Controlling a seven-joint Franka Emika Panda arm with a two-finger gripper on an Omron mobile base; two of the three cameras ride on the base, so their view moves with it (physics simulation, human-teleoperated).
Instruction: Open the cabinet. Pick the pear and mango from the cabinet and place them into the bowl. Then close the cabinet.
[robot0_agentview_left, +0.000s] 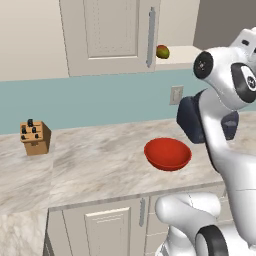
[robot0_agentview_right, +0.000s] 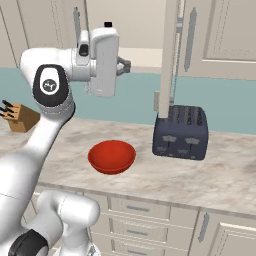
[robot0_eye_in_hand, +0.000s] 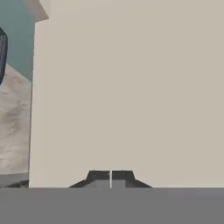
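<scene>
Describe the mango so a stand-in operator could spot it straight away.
Start at the cream wall cabinet above the marble counter. On its pale shelf, just right of the closed door's grey bar handle, sits the mango. It is a small rounded fruit, orange-red blending to green.

1 mango (robot0_agentview_left: 162, 51), 1 red bowl (robot0_agentview_left: 168, 154), 1 toaster (robot0_agentview_right: 180, 132), 1 knife block (robot0_agentview_left: 34, 137), 1 cabinet (robot0_agentview_left: 111, 35)

Even, bright rendered light; soft faint shadows on counter (robot0_agentview_left: 100, 160); no glare; hand view slightly soft, blocky
</scene>
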